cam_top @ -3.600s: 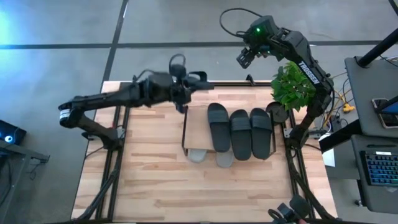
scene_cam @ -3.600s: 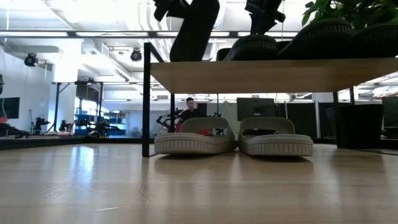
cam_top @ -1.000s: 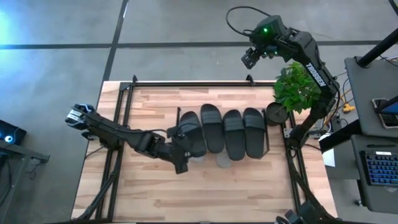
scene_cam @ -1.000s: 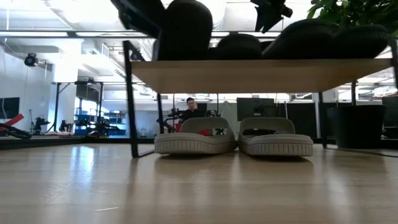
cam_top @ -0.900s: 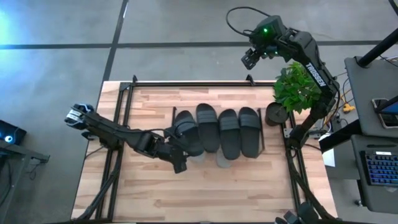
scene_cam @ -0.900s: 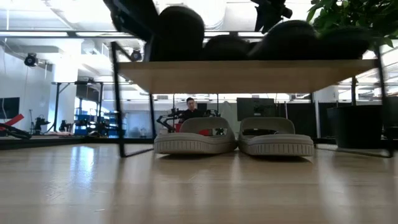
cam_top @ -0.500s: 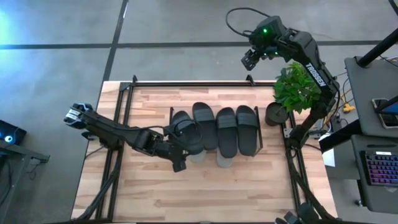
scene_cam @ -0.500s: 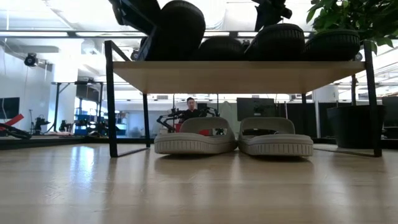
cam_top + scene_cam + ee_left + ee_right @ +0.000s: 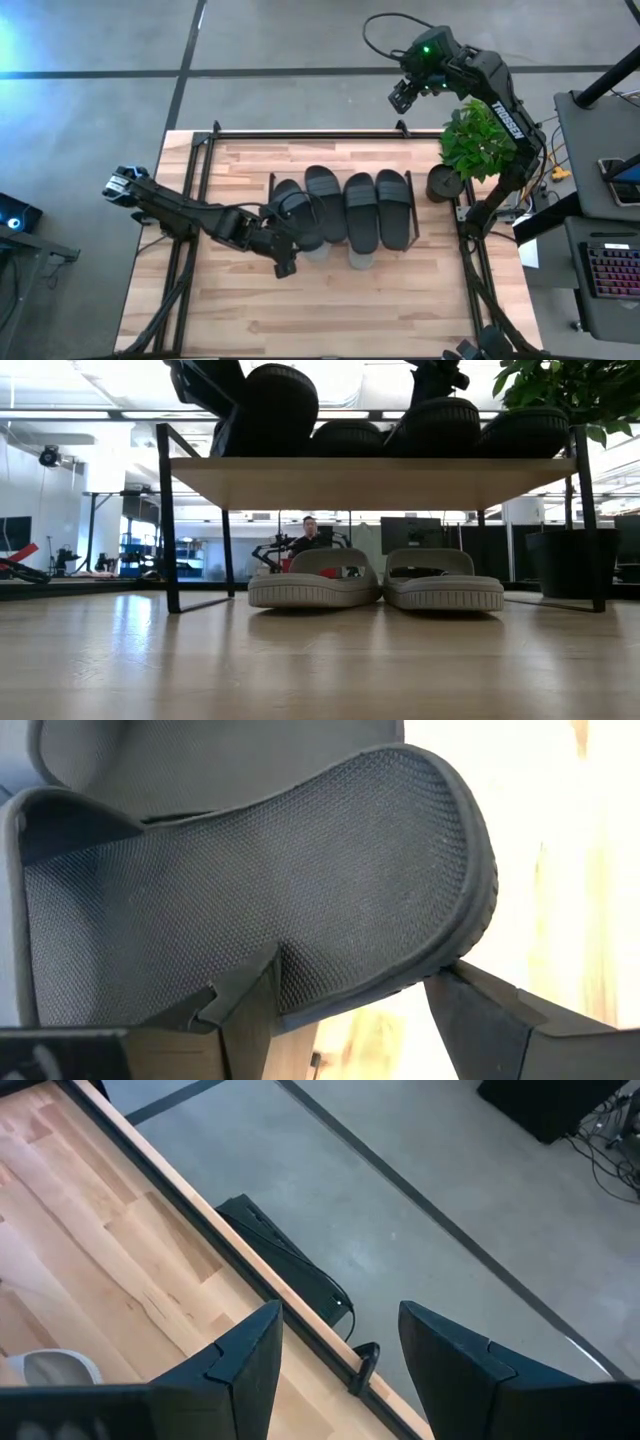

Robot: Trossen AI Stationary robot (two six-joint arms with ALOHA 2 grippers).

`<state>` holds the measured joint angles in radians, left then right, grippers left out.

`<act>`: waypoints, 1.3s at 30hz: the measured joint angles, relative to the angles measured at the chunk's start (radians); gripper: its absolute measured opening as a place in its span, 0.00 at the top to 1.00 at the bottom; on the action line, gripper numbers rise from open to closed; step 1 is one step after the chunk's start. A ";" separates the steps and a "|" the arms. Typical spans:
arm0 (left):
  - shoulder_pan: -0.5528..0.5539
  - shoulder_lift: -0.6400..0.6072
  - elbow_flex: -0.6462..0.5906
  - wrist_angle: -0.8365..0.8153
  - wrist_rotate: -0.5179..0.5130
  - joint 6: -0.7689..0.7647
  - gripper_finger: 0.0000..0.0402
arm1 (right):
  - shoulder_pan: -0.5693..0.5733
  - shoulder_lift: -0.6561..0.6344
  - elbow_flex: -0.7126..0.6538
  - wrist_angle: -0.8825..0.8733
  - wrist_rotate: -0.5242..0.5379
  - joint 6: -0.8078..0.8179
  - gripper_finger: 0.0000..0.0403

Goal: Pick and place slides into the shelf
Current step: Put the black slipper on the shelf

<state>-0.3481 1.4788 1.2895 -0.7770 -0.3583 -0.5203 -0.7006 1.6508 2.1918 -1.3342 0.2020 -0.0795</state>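
Still, the left gripper (image 9: pixel 283 232) pinches the heel of a dark slide (image 9: pixel 296 213) at the shelf's (image 9: pixel 370 482) left end — a pull could drag the shelf or tip the slide off. The right gripper (image 9: pixel 402 93) waits aloft, fingers spread.

Around my wooden table (image 9: pixel 330 300) lies grey concrete floor (image 9: pixel 280 35) crossed by dark seams. Beside the table's right edge stands a potted plant (image 9: pixel 470 140); beyond it, a desk with a keyboard (image 9: pixel 610 270).
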 joint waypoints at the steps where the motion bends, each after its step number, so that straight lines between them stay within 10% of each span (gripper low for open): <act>1: 0.000 0.000 0.003 -0.003 -0.009 -0.004 0.45 | 0.000 0.000 0.000 0.000 0.000 -0.002 0.52; 28: -0.014 0.020 0.041 -0.088 -0.074 -0.076 0.44 | 0.000 0.000 0.000 0.001 0.000 -0.023 0.52; 39: -0.014 0.021 0.045 -0.115 0.035 -0.104 0.21 | 0.000 0.000 0.000 0.002 0.000 -0.029 0.52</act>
<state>-0.3622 1.5000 1.3346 -0.8916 -0.3234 -0.6239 -0.7006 1.6512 2.1918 -1.3319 0.2020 -0.1085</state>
